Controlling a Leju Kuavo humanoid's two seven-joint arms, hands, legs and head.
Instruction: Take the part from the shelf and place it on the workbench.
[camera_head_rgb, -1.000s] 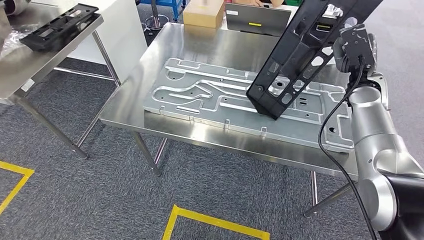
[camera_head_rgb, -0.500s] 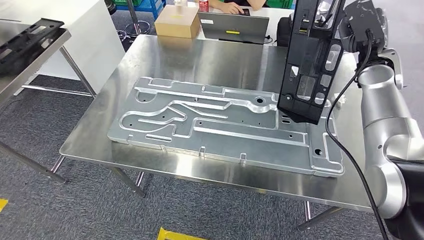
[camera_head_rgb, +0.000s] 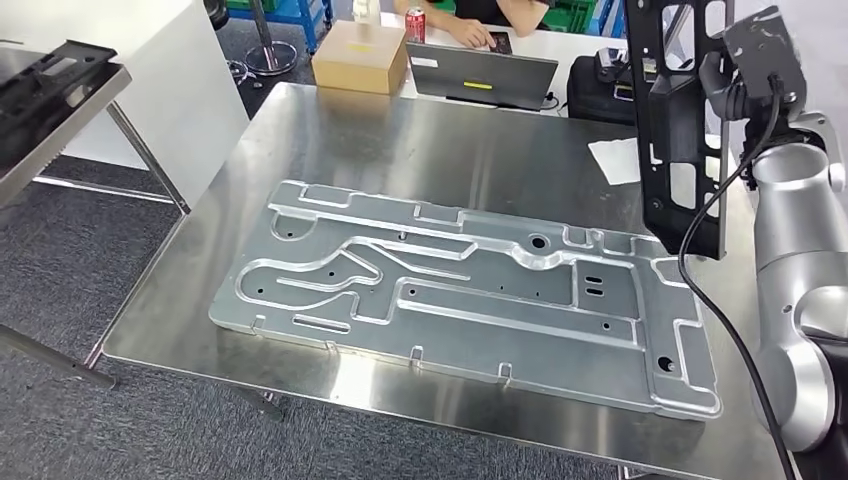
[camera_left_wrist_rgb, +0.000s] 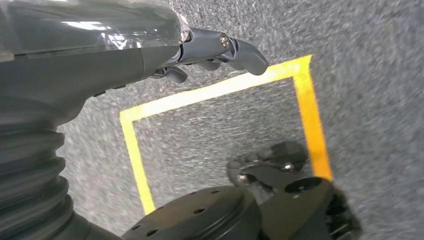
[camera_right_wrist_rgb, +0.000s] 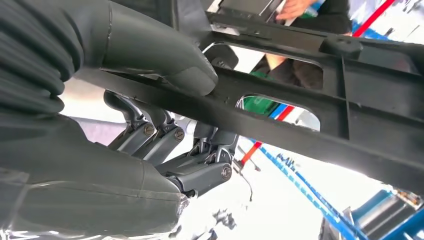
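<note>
Part: the long black plastic frame with cut-out windows (camera_head_rgb: 680, 130) hangs upright in the air at the far right, its long axis near vertical, its lower end above the right edge of the desk.
Right hand: the right hand (camera_head_rgb: 745, 75) grips the frame by a rail near its middle; in the right wrist view the grey thumb (camera_right_wrist_rgb: 165, 55) presses one side of the rail and the dark fingers (camera_right_wrist_rgb: 165, 145) curl round the other.
Left hand: the left hand (camera_left_wrist_rgb: 165, 50) hangs over grey carpet with yellow floor tape, fingers loosely apart, holding nothing.
Desk: the steel desk (camera_head_rgb: 440, 130) carries a large flat silver metal plate with raised channels (camera_head_rgb: 470, 290); bare steel lies far of the plate.
Key relation: the frame hangs beside the right hand, right of and above the plate's right end; I judge it must tip flat and come down leftward.
Change: half a second ago the frame hung over the plate's right part; now it sits further right in the picture, though the camera has also shifted.
</note>
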